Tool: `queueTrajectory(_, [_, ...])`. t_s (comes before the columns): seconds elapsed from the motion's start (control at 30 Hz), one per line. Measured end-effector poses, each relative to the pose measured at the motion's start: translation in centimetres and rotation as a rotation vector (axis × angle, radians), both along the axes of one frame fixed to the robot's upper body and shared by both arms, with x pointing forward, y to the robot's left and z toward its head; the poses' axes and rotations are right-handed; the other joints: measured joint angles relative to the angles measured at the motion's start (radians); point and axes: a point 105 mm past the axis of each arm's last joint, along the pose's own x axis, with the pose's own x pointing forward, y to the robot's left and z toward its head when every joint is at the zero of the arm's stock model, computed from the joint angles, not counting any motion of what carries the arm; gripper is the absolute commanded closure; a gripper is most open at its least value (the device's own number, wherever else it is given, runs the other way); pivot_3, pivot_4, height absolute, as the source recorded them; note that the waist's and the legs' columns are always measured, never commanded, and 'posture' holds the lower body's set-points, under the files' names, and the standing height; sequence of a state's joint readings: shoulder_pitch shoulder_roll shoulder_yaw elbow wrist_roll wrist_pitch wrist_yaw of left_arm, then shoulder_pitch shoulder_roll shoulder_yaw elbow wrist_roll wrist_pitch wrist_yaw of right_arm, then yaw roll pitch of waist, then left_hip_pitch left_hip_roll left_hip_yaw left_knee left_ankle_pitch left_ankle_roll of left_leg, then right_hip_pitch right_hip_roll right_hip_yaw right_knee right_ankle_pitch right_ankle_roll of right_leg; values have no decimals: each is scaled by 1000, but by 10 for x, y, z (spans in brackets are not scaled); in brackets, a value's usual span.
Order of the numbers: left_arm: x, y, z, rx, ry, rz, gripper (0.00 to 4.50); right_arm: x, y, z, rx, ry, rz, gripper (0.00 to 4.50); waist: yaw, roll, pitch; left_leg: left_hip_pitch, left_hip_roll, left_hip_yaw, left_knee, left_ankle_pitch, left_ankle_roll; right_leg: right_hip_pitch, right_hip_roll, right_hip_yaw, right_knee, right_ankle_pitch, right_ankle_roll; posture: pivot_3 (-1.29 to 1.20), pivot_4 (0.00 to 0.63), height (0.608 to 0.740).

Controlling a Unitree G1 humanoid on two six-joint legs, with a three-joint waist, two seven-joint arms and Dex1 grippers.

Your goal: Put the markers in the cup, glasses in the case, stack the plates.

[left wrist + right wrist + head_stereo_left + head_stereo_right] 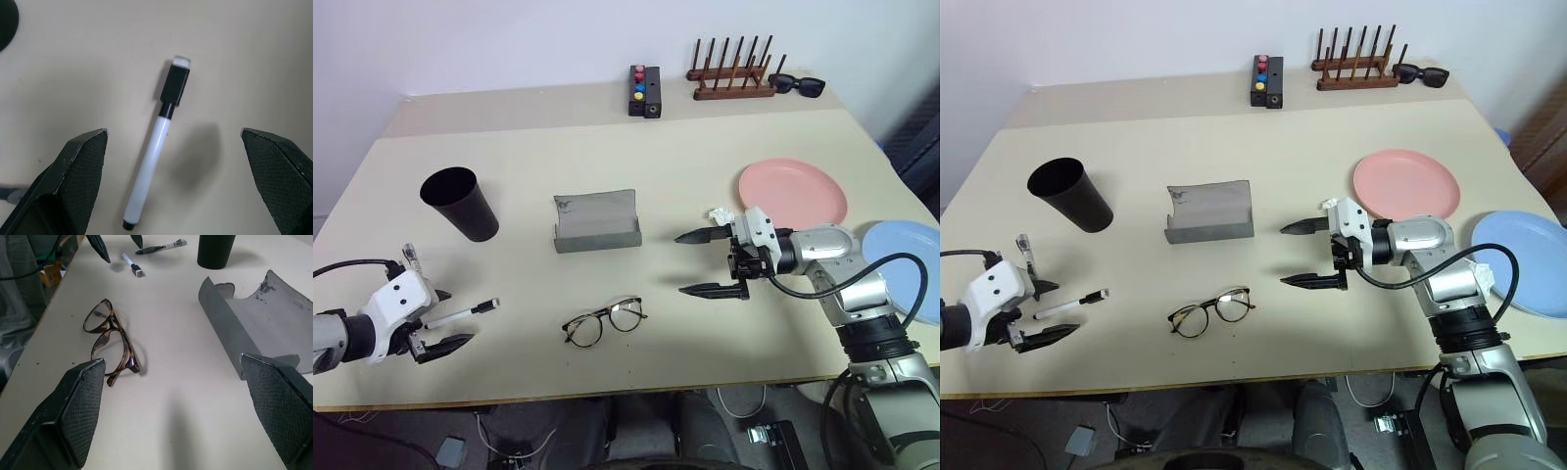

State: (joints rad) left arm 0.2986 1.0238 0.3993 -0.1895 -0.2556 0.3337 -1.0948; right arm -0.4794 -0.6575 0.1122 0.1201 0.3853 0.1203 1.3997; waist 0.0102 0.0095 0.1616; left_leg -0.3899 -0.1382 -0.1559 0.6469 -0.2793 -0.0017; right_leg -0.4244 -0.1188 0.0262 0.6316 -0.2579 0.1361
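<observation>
Head views: table (607, 147) bearing black cup (460, 203), upright, far left; grey case (597, 221), lid open, centre; glasses (603, 322) near the front edge, lenses up, long axis roughly along that edge; pink plate (792, 191) and blue plate (911, 264) on the right, apart, unstacked. Left gripper (442, 318) low at front left, fingers spread, nothing gripped; white marker (462, 313) lies flat between them, black-capped end towards the table's middle. Second marker (1026, 249) just beyond that gripper, pose hard to read. Right gripper (710, 262) beyond the glasses and beside the case, fingers wide apart, empty, pointing left. Left wrist view: marker (155, 147) on the bare surface between the two open fingers (73, 171), touching neither, long axis running away from the wrist, cap at the far end. Right wrist view: glasses (111, 342) ahead of the open fingers (80, 406), case (264, 328) to one side, both markers and cup beyond. Risks, as judged: the marker is round and may roll or squirt out under a closing pinch; the light cup may tip if struck at the rim; the thin glasses frame may slide rather than lift.
</observation>
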Motion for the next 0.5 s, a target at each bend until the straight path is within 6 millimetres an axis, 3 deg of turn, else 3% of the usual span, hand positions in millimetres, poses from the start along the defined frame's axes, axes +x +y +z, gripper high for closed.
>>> queueTrajectory(0.3, [10, 13, -12, 78, 61, -63, 56, 0, 6, 5, 9, -14, -7, 0, 1, 0, 0, 0, 0, 0, 0, 0, 0, 0, 0, 0, 0, 0, 0, 0, 150, 740])
queueTrajectory(0.5, [23, 10, -11, 125, 42, -162, 56, 0, 7, 5, 10, -7, -16, 0, 3, 1, 0, 0, 0, 0, 0, 0, 0, 0, 0, 0, 1, 0, 0, 0, 150, 740])
